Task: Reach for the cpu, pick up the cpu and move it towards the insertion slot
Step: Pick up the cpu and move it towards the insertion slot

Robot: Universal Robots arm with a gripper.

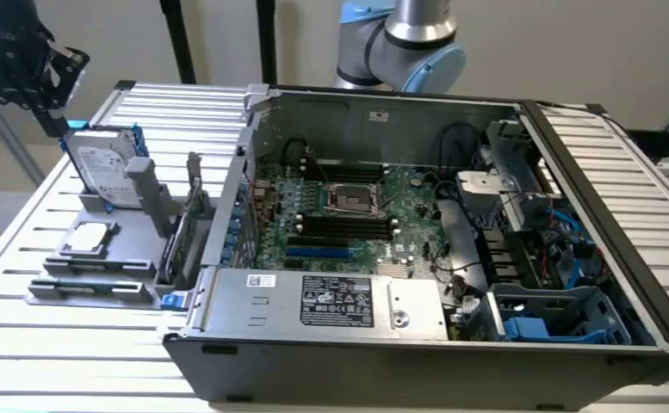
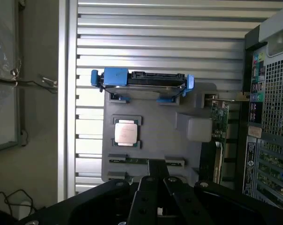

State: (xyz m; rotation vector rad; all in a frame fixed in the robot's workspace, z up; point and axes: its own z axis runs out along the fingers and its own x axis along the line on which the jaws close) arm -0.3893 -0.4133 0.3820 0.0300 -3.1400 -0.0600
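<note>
At the exterior view's far left, above the slatted table [image 1: 24, 344], the robot's fingers [image 2: 154, 174] hang pressed together and empty, well apart from the cpu [image 1: 89, 237]. The silver chip lies flat in a grey holder [image 1: 127, 288] on the table, near an upright hard drive [image 1: 104, 168] with blue rails. To the right, the insertion slot [image 1: 354, 200] sits on the green board [image 1: 409, 194] inside the open computer case [image 1: 426, 361].

Soft even light; glare on ribbed table [image 2: 155, 28].
</note>
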